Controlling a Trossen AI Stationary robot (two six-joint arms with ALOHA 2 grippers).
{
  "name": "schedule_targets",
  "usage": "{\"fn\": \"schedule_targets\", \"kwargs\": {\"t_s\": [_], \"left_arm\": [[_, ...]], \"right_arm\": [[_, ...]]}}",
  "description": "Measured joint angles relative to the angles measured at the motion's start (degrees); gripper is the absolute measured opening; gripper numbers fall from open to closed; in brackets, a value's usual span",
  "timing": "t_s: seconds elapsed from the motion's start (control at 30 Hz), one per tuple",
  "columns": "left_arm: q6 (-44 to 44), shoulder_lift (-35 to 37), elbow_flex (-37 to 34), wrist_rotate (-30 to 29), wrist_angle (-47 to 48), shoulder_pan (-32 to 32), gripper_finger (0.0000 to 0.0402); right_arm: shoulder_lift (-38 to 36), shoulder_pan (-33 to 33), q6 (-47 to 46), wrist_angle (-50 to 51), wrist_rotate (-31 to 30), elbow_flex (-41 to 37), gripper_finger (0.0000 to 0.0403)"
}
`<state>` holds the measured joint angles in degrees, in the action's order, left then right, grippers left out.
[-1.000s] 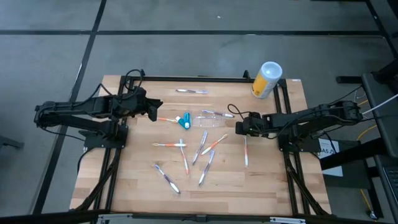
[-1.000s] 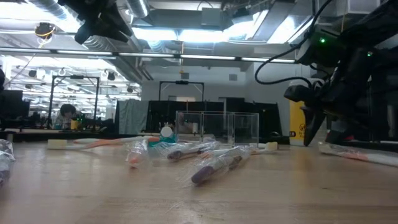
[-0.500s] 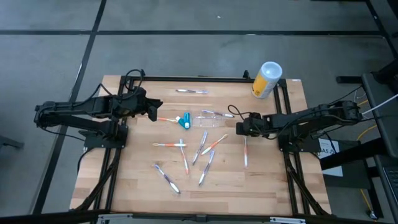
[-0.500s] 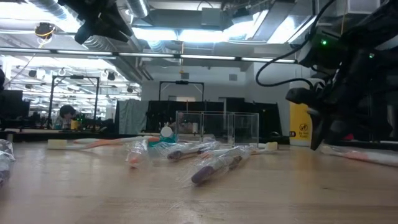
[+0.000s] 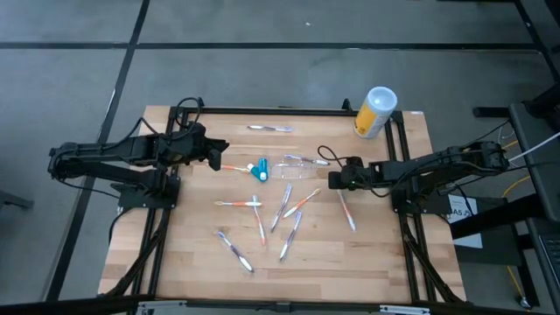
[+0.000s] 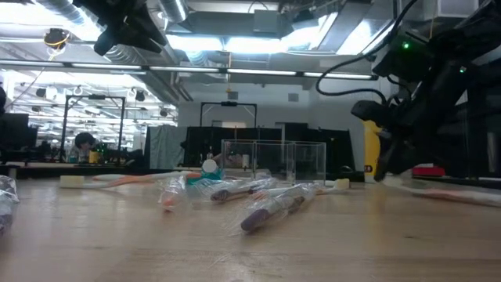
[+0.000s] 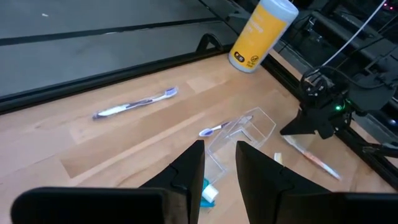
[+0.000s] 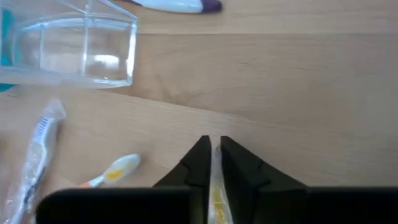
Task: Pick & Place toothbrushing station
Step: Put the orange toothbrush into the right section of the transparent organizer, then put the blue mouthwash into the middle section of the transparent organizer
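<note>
Station [image 5: 300, 169] just beside right tool [image 5: 334, 180] | tool pinches toothbrush [image 5: 346, 210]

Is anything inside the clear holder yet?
The clear holder looks empty: only bare wood shows through its walls. A purple-tipped toothbrush lies against its far rim; its far compartments aren't fully visible.

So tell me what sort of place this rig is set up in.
Probably a large robotics lab or workshop. The wooden table stands on a dark frame over a bare grey floor. In the low view, exposed ducts and strip lights run overhead, and benches with equipment stretch far behind.
</note>
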<state>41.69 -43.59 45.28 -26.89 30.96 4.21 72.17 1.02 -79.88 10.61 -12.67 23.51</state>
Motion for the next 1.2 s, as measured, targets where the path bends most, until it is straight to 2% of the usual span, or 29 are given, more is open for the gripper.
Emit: {"fn": "schedule_targets", "kwargs": {"t_s": [0.3, 0.5, 0.7, 0.87, 0.97, 1.13, 1.2], "left_arm": [[-0.77, -0.03, 0.0, 0.3, 0.11, 0.01, 0.0091], [-1.57, -2.75, 0.0, 2.99, 5.2, -0.02, 0.0118], [2.3, -9.71, -0.02, 2.13, 9.56, -4.21, 0.0146], [11.01, -19.11, -0.04, -4.32, 16.21, -12.08, 0.0148], [14.52, -24.53, -0.04, -8.94, 11.18, -17.4, 0.0148], [6.97, -33.34, -0.02, -19.68, -11.5, -25.8, 0.0148], [8.11, -36.25, 0.0, -22.75, -15.44, -26.75, 0.0148]], "right_arm": [[-0.07, 0.0, -0.57, -0.31, 1.54, 0.07, 0.0161], [-0.07, 0.0, -1.91, -1.29, 1.82, 0.09, 0.0226], [-0.1, 0.0, -2.03, -2.96, 2.85, 0.13, 0.025], [-0.12, -0.94, -2.05, -2.94, 4.55, 0.13, 0.0252], [-0.14, -1.93, -2.18, -2.73, 4.62, 0.15, 0.0252], [-0.14, -3.18, -1.88, -2.44, 4.62, 0.15, 0.0252], [-0.14, -3.85, -0.65, -2.47, 4.81, 0.15, 0.0252]]}}
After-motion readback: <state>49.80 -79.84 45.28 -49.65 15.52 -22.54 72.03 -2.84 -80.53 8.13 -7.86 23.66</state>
